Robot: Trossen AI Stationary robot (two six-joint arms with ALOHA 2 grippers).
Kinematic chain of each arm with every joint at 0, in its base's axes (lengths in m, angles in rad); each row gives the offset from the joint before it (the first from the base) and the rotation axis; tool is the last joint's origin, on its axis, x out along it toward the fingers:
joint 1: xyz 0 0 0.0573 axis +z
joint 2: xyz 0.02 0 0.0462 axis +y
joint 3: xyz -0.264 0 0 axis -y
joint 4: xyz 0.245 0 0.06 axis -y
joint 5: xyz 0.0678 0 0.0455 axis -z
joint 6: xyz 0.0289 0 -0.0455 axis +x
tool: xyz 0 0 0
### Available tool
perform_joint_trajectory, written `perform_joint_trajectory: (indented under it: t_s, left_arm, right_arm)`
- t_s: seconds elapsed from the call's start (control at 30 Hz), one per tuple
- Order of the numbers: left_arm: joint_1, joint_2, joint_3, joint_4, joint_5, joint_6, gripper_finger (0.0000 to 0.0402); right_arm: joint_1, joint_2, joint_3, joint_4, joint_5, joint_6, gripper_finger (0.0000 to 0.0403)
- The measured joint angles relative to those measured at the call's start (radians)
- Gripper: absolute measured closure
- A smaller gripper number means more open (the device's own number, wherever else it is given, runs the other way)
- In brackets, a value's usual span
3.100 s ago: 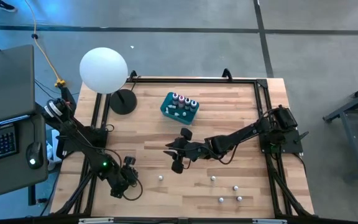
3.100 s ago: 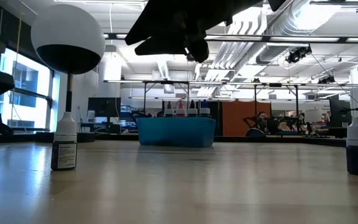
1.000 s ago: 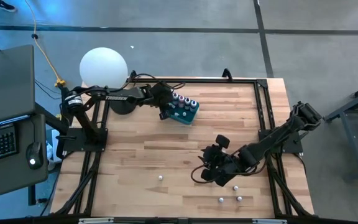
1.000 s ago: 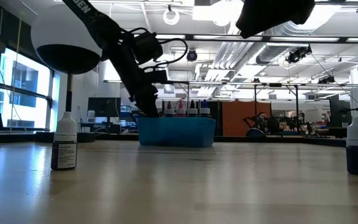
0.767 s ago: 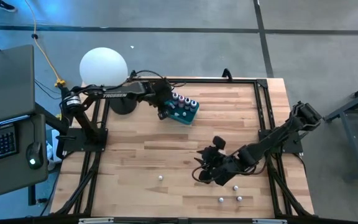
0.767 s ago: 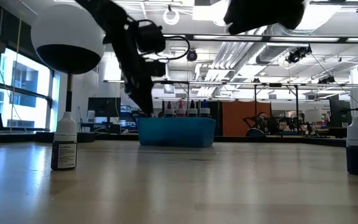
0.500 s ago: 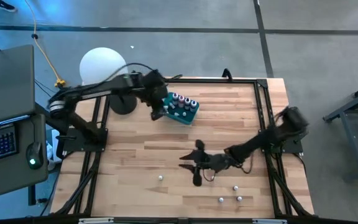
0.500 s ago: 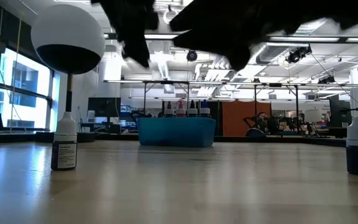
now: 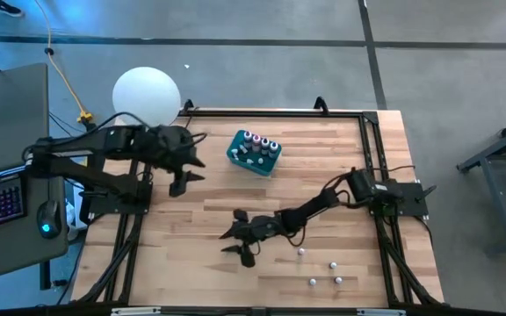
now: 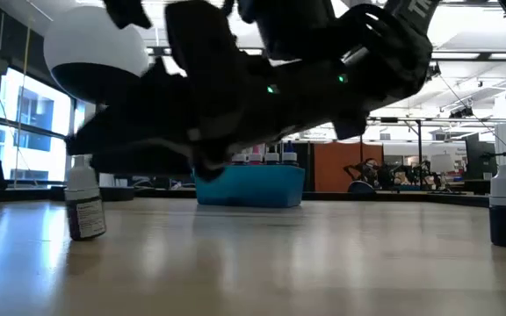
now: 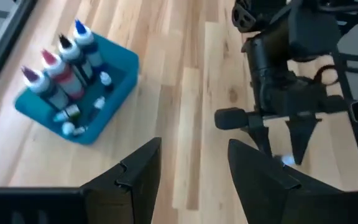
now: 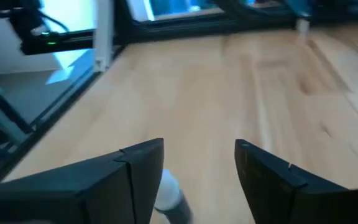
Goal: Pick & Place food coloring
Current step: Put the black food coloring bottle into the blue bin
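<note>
Near table front: right claw point(image 9: 236, 243) spread, moved onto lone bottle point(image 12: 168, 194) | left claw point(image 9: 183, 172) spread, withdrawn from tub point(image 9: 253, 153)

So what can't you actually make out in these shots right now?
- Low view: the right arm's dark bulk hides the tops of some bottles in the teal tub.
- High view: the loose bottles show only white caps, too small for colours.
- Right wrist view: the bottle by the right gripper is blurred and partly behind a finger, so contact is unclear.
</note>
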Motion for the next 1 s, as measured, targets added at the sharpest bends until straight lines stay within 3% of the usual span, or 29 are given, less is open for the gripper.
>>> perform_joint_trajectory:
  t_s: [0.37, 0.7, 0.9, 1.0]
  left_arm:
    - [-0.079, -0.061, -0.076, -0.003, -0.025, -0.041, 0.022]
    - [-0.077, -0.061, -0.076, -0.002, -0.055, -0.041, 0.022]
    - [-0.077, -0.061, -0.076, -0.002, -0.057, -0.044, 0.022]
    - [-0.077, -0.059, -0.076, -0.002, -0.059, -0.053, 0.022]
  right_arm:
    - [0.01, 0.06, 0.078, -0.157, 0.023, -0.029, 0.0227]
    - [-0.019, 0.054, 0.074, -0.132, 0.034, -0.023, 0.0341]
    - [-0.09, -0.064, 0.074, -0.224, 0.162, -0.041, 0.0342]
    - [-0.123, -0.175, 0.076, -0.363, 0.384, -0.172, 0.0328]
